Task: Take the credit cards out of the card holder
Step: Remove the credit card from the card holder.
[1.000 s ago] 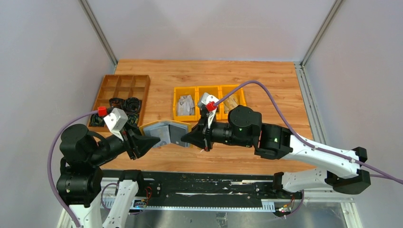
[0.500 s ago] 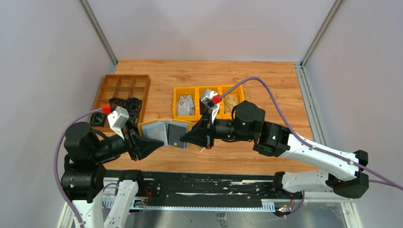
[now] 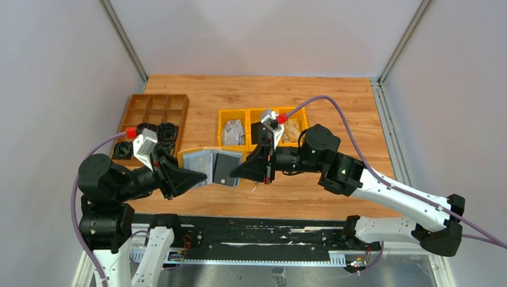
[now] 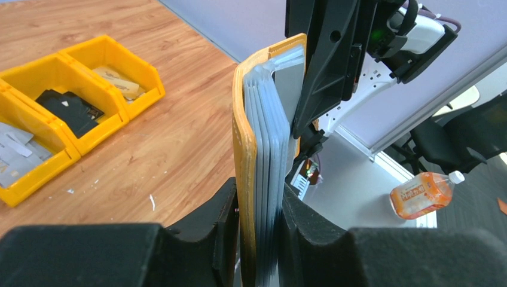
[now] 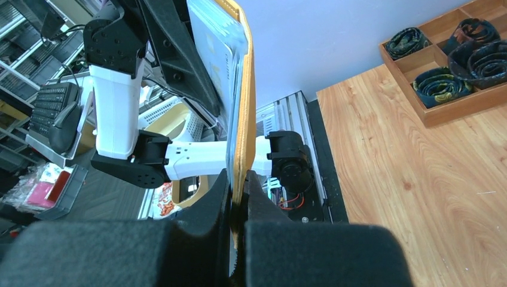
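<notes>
Holding the card holder (image 3: 204, 162) up off the tabletop (image 3: 335, 107) near its front edge, I have it spread open between both sets of fingers, its inside facing upward in the overhead view. My left fingers (image 4: 222, 218) are clamped on its left half. There the mustard-yellow outer skin bulges on one side and a stack of thin grey pocket leaves stands edge-on beside it, all squeezed together. My right fingers (image 5: 210, 206) are pinched together on the thin yellow edge of the opposite half. From above, the left half shows pale grey lining and the right half a dark rectangle with a small light mark low on it; I cannot tell whether that is a card. Beyond the holder, three yellow bins (image 3: 234, 112) sit in a row on the wood with flat pieces inside. Farther left, a brown compartment tray (image 3: 152, 103) holds dark coiled items (image 3: 160, 130) in its nearer cells
</notes>
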`<action>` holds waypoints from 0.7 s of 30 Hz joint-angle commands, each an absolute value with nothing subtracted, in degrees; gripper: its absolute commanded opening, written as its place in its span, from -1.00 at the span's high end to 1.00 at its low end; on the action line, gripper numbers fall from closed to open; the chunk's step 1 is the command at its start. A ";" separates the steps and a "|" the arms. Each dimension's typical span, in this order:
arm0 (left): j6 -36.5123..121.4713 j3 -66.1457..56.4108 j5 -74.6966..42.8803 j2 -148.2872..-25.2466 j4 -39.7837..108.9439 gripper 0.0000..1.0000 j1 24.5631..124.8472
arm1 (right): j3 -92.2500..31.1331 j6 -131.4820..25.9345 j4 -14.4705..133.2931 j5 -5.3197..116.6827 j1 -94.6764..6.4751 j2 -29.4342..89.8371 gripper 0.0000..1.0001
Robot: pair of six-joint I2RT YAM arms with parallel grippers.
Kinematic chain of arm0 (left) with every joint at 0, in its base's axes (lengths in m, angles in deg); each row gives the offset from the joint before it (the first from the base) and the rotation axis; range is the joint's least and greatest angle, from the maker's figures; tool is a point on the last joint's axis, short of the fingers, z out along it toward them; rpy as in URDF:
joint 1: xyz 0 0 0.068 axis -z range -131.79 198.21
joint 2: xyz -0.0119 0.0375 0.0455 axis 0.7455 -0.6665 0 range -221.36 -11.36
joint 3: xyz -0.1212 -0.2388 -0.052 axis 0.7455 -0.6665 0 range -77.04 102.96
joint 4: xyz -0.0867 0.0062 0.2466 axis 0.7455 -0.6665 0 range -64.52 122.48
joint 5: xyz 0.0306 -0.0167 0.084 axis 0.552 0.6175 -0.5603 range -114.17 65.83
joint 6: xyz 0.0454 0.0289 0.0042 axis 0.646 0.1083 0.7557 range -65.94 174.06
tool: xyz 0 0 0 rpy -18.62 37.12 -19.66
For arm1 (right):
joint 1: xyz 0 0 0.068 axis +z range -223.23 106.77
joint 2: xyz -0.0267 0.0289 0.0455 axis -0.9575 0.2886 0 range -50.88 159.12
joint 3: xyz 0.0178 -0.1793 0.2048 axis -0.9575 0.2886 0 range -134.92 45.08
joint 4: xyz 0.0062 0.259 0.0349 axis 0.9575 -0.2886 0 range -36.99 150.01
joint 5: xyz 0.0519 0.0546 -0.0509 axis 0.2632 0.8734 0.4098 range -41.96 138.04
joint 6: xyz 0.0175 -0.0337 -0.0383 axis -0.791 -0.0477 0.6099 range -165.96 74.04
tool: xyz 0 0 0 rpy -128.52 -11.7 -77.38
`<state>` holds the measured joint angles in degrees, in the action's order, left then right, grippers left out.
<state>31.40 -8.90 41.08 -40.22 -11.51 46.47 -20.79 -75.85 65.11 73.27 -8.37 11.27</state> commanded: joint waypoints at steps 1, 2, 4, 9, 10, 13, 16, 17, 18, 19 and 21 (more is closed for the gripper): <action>28.50 -7.56 42.56 -42.10 -9.25 0.34 46.62 | -19.42 -79.49 70.84 80.13 -11.15 11.31 1.00; 28.36 -7.39 42.70 -42.46 -9.20 0.38 46.60 | -19.25 -79.98 71.19 80.87 -11.58 11.42 1.00; 28.25 -7.23 42.40 -43.00 -9.15 0.63 46.62 | -18.96 -80.45 71.58 81.65 -12.33 11.56 1.00; 32.39 -6.41 38.12 -43.59 -13.61 1.00 46.62 | -19.98 -82.51 71.86 83.93 -14.56 13.92 0.47; 34.95 -5.61 34.72 -44.03 -17.50 1.00 46.60 | -20.60 -82.89 71.79 84.55 -15.27 14.84 0.25; 43.00 -3.39 24.66 -46.36 -25.26 1.00 46.62 | -23.07 -82.94 67.71 82.90 -18.66 16.17 -0.31; 50.27 -2.29 14.59 -50.32 -31.24 1.00 46.59 | -25.73 -84.38 63.84 79.08 -23.40 16.86 -0.58; 51.31 -2.18 11.62 -51.50 -32.46 1.00 46.62 | -26.52 -85.04 62.18 76.71 -24.42 16.88 -0.59; 53.26 -2.07 9.58 -52.58 -33.50 1.00 46.62 | -27.33 -85.54 61.04 74.56 -24.83 16.88 -0.60; 53.89 -1.96 8.57 -53.66 -34.45 1.00 46.61 | -28.04 -85.54 60.45 73.41 -24.81 16.93 -0.61; 55.55 -1.94 8.63 -55.00 -35.57 1.00 46.62 | -28.39 -86.80 61.83 73.42 -24.27 17.39 -0.62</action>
